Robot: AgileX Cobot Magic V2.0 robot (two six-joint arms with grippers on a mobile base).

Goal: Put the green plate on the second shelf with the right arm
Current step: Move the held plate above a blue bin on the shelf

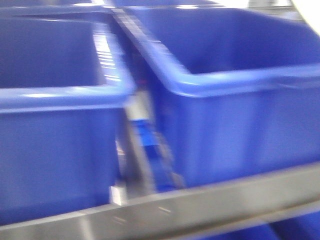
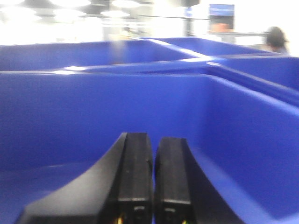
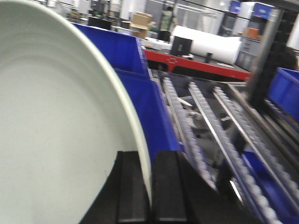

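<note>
Plate: the green plate shows mainly in the right wrist view, tilted up on edge beside blue bins.
Right fingers: clamped on the plate's rim, with roller rails to one side.
Left fingers: pressed together, holding nothing, low inside a blue bin.
Front view: blurred, showing a pair of bins side by side behind a metal shelf edge, with parts of more bins behind them.

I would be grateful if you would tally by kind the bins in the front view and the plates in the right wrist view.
blue bins: more than 2, the left bin, the right bin and more behind them
green plate: 1
Total: more than 3
</note>
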